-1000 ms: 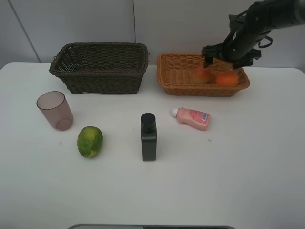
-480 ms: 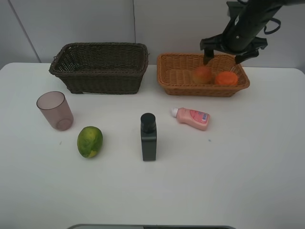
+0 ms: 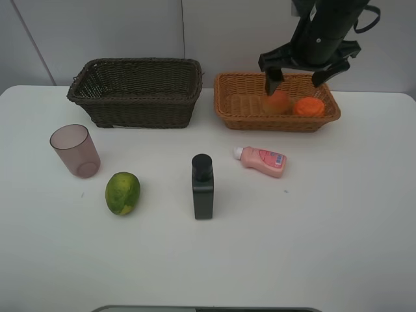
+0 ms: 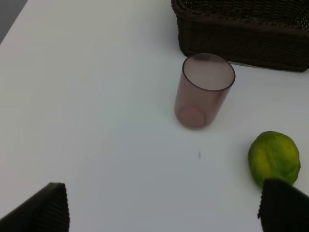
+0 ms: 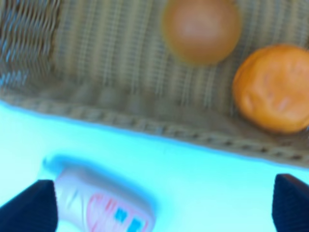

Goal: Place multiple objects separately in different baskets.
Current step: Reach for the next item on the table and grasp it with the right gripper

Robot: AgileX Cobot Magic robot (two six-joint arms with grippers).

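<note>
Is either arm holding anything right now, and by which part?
Nothing is held. The right tool hangs open above the tan basket, where peach and orange lie free; the left tool is open over the table.

White table [image 3: 325,227], plain top, six things resting directly on it. Far side: deep dark brown basket [image 3: 140,107] at left, shallower tan basket [image 3: 273,121] to its right, a narrow gap between them. Nearer: mauve cup [image 3: 75,151] upright at far left, green-yellow fruit [image 3: 123,192] just near and right of the cup, black square bottle [image 3: 203,187] upright about centre, pink bottle [image 3: 261,160] on its side right of that, cap pointing left, in front of the tan basket; these four all apart.
</note>
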